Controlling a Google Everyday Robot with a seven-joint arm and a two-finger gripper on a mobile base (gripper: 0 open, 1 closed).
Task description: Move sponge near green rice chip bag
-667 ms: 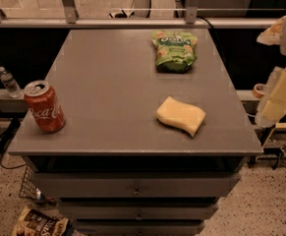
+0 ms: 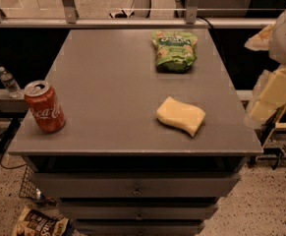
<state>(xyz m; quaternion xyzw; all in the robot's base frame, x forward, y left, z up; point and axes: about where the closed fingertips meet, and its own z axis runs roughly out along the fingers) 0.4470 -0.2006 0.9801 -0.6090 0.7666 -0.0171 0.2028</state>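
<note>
Bench (image 2: pixel 103 82) fills mid-frame; gripper (image 2: pixel 272 95) hangs off its right edge, touching nothing, spread wide open; green rice chip bag (image 2: pixel 174 50) upper centre-right; sponge (image 2: pixel 181 115) below it, well apart; move not started, grasp and carry both left.

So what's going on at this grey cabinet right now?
The robot's claw hangs off the right edge of the grey cabinet top, apart from the pale yellow wavy foam sponge, which lies untouched near the front right. The bright green crinkly chip bag sits farther back, well apart from it. A red cola can stands front left.
</note>
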